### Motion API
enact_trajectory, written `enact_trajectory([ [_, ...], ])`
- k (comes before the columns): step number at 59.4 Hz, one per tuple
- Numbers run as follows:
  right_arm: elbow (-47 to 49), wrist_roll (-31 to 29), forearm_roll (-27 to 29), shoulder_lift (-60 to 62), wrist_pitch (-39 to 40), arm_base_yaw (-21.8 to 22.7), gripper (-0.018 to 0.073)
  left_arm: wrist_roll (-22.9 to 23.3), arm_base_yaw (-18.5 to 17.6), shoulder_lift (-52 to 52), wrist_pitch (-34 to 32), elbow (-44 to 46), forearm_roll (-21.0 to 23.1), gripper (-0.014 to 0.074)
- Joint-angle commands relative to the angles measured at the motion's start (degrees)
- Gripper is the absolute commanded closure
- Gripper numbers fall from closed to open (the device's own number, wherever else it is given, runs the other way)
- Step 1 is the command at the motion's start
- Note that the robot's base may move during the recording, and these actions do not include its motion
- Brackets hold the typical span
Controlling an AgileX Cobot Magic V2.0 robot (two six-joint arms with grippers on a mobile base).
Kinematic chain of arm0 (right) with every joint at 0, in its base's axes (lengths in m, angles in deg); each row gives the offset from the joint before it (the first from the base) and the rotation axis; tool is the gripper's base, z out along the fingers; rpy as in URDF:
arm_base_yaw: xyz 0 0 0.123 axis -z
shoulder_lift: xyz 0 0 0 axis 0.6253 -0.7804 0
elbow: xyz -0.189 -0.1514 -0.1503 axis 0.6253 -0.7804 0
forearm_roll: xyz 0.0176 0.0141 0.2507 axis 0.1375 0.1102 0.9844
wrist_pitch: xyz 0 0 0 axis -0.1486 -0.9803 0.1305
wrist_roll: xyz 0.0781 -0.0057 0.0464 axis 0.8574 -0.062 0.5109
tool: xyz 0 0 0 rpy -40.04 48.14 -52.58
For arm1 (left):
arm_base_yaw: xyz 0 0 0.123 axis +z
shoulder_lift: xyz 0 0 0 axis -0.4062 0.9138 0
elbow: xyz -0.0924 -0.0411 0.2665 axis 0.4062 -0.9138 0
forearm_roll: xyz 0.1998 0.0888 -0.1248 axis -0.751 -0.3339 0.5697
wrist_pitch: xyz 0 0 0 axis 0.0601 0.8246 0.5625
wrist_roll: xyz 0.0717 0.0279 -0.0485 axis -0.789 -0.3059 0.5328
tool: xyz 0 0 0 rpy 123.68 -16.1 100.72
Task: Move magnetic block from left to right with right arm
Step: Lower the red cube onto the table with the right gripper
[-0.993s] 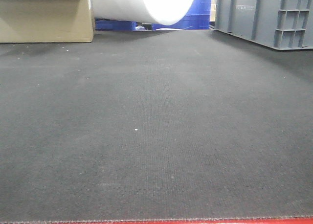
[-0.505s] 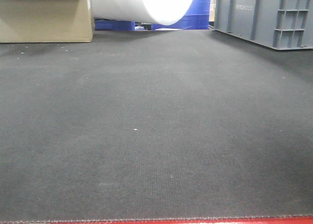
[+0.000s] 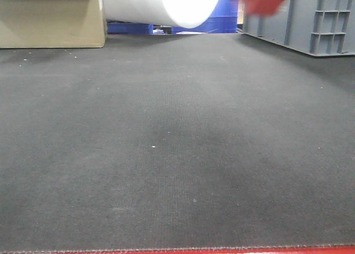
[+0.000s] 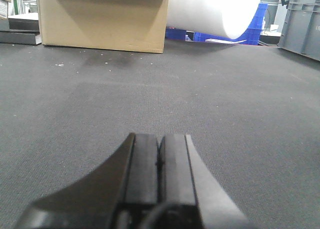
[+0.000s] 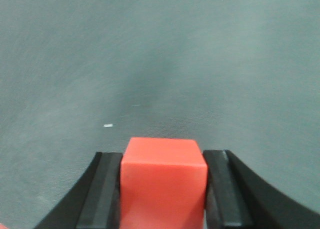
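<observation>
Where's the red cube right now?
The cube is clamped between the right gripper's jaws above the mat; the front view shows it blurred at top right.

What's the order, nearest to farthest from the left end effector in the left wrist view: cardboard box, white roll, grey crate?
1. Cardboard box, ahead on the left of the left end effector.
2. Grey crate, far right; about as near as the box.
3. White roll, behind the box, centre-right.

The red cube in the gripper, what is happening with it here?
The right gripper holds the red magnetic block clamped between its two dark fingers, lifted above the dark grey mat. In the front view the block appears as a blurred red patch at the top edge. The left gripper is shut, holds nothing, and sits high over the mat.
</observation>
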Motion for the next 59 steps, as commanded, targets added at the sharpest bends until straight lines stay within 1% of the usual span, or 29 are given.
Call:
enact_trajectory([
  [1, 6.78, 0.30, -0.81, -5.28, -0.52, -2.25, 0.0386, 0.25, 0.00, -0.65, -5.17, -0.48, 0.00, 0.0713],
  [8, 13.29, 1.29, -0.87, -14.37, -4.07, -4.71, 0.0386, 0.25, 0.00, -0.65, -5.17, -0.48, 0.00, 0.0713],
  [17, 17.84, 3.47, -0.92, -21.88, -5.30, -6.31, 0.0386, 0.25, 0.00, -0.65, -5.17, -0.48, 0.00, 0.0712],
  [30, 18.24, 4.34, -1.94, -26.96, -4.52, -6.48, 0.0386, 0.25, 0.00, -0.65, -5.17, -0.48, 0.00, 0.0713],
  [45, 18.24, 4.34, -2.87, -29.07, -4.51, -6.48, 0.0375, 0.25, 0.00, -0.65, -5.17, -0.48, 0.00, 0.0713],
  [48, 18.24, 4.34, -2.93, -29.13, -4.32, -6.48, 0.0323, 0.25, 0.00, -0.65, -5.17, -0.48, 0.00, 0.0713],
  [50, 18.24, 4.34, -2.93, -29.13, -4.24, -6.48, 0.0252, 0.25, 0.00, -0.65, -5.17, -0.48, 0.00, 0.0713],
  [53, 18.52, 4.34, -2.93, -29.13, -4.20, -6.48, 0.0104, 0.25, 0.00, -0.65, -5.17, -0.48, 0.00, 0.0713],
  [55, 18.72, 4.34, -2.93, -29.13, -4.32, -6.48, 0.0027, 0.25, 0.00, -0.65, -5.17, -0.48, 0.00, 0.0713],
  [57, 19.02, 4.34, -2.93, -29.06, -4.38, -6.48, -0.0080, 0.25, 0.00, -0.65, -5.17, -0.48, 0.00, 0.0712],
  [58, 19.13, 4.34, -2.93, -29.00, -4.44, -6.48, -0.0093, 0.25, 0.00, -0.65, -5.17, -0.48, 0.00, 0.0713],
  [59, 19.29, 4.34, -2.93, -28.93, -4.45, -6.48, -0.0082, 0.25, 0.00, -0.65, -5.17, -0.48, 0.00, 0.0713],
])
